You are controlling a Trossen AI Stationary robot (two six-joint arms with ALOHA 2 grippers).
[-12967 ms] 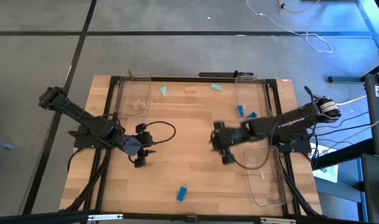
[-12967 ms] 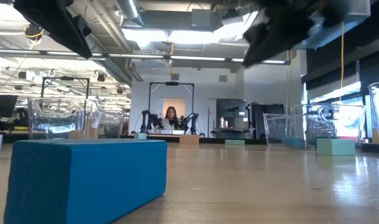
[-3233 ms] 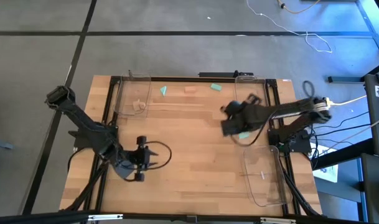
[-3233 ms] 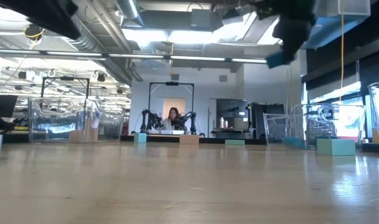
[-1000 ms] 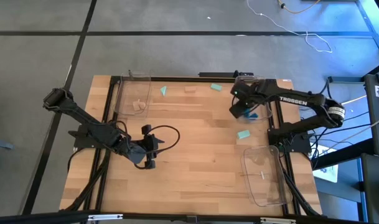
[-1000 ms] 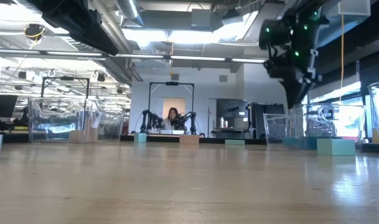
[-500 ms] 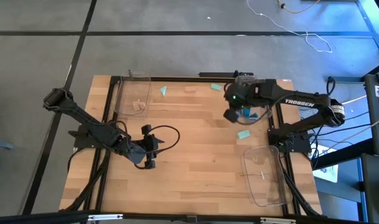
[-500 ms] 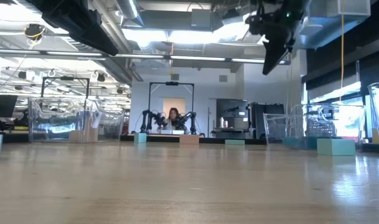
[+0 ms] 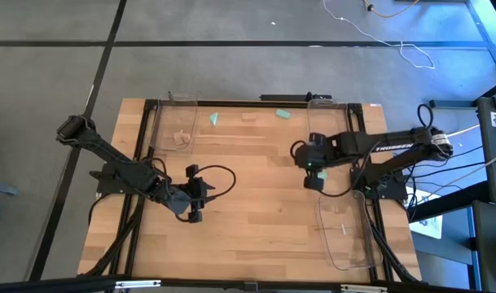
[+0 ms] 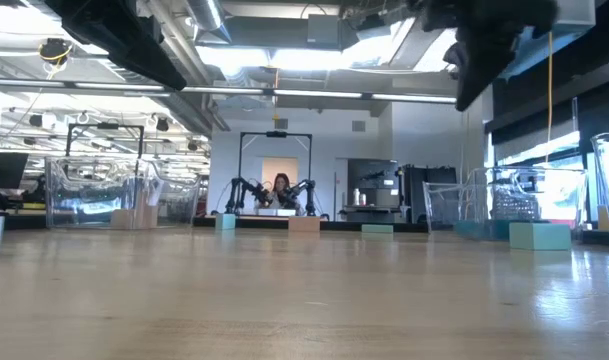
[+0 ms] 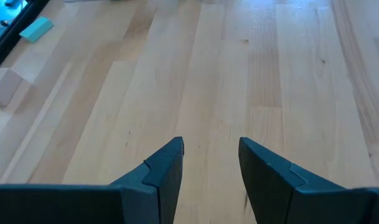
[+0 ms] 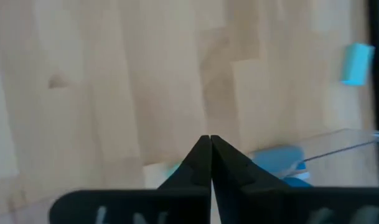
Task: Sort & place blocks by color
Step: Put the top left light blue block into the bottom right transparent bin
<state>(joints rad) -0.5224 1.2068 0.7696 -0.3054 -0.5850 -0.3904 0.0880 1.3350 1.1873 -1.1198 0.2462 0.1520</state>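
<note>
Wooden table (image 9: 256,212), blocks mid-sort.
Your right gripper (image 9: 312,180) just snapped together empty, leaving the tray; left gripper (image 9: 195,210) waits apart.

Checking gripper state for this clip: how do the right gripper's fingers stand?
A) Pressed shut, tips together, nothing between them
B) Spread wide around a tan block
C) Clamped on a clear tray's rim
A: in the right wrist view the right gripper shows its fingers meeting tip to tip, nothing between.

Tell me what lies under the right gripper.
From above, the right gripper covers that spot. Its wrist view shows only a sliver of a mint block beside the shut fingers; the rest is hidden.
</note>
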